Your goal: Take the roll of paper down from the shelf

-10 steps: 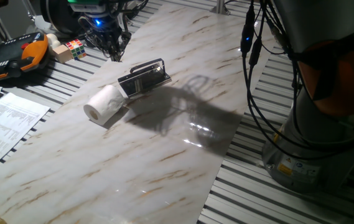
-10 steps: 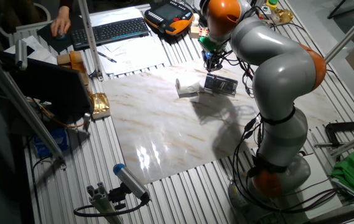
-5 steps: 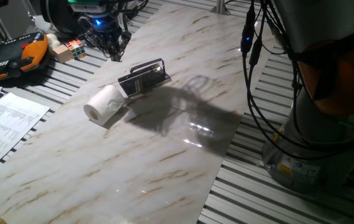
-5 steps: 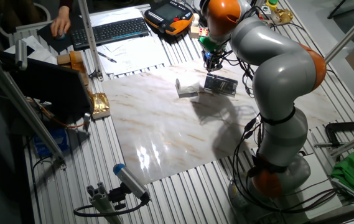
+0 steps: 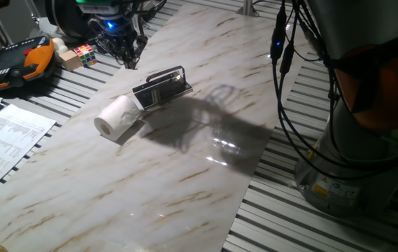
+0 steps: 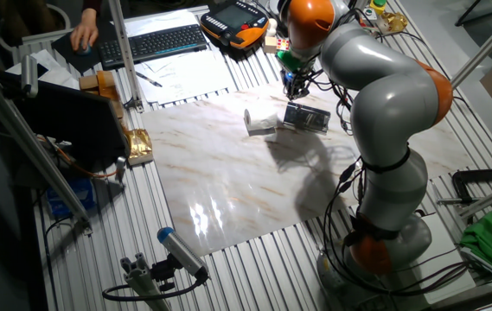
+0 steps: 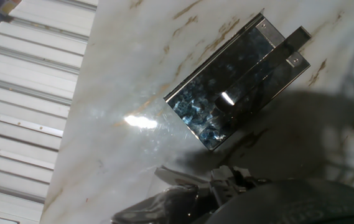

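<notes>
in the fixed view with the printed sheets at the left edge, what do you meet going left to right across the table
printed sheets → orange and black case → coloured cube → roll of paper → shelf → robot base

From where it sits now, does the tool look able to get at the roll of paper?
Probably yes. The roll of paper lies on its side on the marble board, beside the shelf. The tool hovers just beyond the shelf, and nothing covers the roll from above.
</notes>
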{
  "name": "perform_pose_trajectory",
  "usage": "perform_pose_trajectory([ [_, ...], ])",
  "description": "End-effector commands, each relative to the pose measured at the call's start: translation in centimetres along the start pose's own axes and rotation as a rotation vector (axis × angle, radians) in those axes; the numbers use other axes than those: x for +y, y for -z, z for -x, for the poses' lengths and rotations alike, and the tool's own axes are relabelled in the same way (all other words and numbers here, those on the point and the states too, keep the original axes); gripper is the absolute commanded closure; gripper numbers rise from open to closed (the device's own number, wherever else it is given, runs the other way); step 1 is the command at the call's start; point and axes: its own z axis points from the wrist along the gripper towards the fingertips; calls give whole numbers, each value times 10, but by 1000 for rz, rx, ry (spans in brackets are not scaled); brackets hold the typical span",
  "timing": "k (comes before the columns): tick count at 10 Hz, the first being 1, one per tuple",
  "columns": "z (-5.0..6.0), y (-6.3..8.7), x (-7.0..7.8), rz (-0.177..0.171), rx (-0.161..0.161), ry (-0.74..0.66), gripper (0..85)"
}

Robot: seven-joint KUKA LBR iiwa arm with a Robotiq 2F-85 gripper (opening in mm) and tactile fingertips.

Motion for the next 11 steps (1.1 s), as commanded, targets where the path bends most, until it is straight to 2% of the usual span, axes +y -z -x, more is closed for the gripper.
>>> perform_pose_trajectory([
  [1,0,0,0,-3,-2,1,843],
  [11,0,-1,0,-2,-4,4,843],
])
